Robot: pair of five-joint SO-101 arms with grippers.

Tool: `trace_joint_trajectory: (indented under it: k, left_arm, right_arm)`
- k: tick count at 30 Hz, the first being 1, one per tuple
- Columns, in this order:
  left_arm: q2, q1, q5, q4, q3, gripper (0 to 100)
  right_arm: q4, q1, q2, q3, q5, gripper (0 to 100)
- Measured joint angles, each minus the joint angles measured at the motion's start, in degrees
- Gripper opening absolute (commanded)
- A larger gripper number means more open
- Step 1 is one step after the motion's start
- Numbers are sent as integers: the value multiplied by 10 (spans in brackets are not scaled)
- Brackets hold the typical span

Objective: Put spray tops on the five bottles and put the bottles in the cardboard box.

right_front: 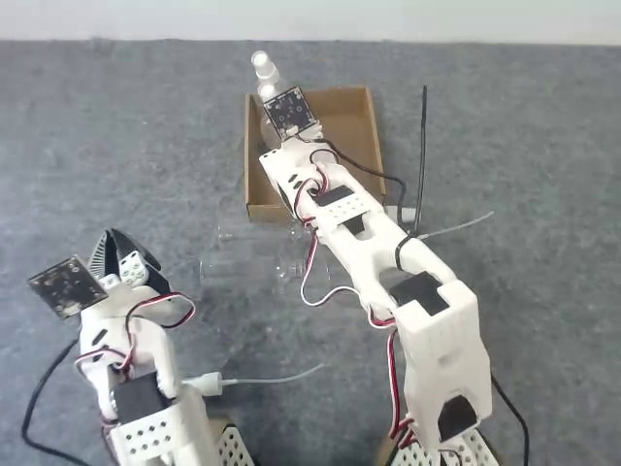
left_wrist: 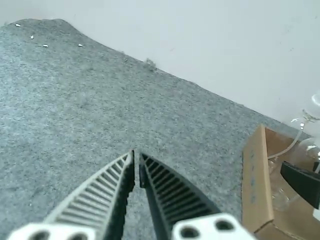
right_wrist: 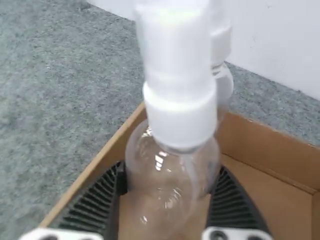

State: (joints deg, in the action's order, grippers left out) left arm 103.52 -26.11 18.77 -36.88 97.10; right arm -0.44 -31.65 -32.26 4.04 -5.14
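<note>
Releasing: the right gripper (right_wrist: pixel 167 199) is opening around a clear bottle (right_wrist: pixel 170 165), with one ribbed finger (right_wrist: pixel 105 197) to each side of its body.
First bottle: it is upright with a white spray top (right_wrist: pixel 177 75) seated on its neck, at the 11 o'clock corner of the cardboard box (right_front: pixel 361 131).
Second bottle: it (right_wrist: pixel 226 82) is just behind the first one and partly hidden by it, close to the box's far wall.
Right arm: the right arm (right_front: pixel 374 243) stretches from 5 o'clock on the table up to the box at 12 o'clock, crossing over the box's 5 o'clock part.
Left gripper: the left gripper (left_wrist: pixel 135 157) is closed on nothing, its ribbed fingertips touching. It hangs above the grey carpet (right_front: pixel 116 126) at 8 o'clock, well apart from the box.
Loose bottles: what look like clear bottles (right_front: pixel 243 264) lie on the carpet near the centre, just off the box's 7 o'clock corner. Their outlines are faint.
Loose spray tops: one loose spray top (right_front: pixel 206 382) with a thin tube lies at 6 o'clock beside the left arm. Another spray top (right_front: pixel 406 214) lies near the box's 5 o'clock corner, its tube trailing toward 3 o'clock.
</note>
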Motion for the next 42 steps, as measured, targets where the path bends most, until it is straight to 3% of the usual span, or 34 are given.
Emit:
trace_joint_trajectory:
  k: [29,42]
  left_arm:
    - [0,0,0,0,0,13]
    - [0,1,0,0,0,13]
  right_arm:
    - [114,-18,19,-4,31,228]
    - [271,-19,150,-4,34,228]
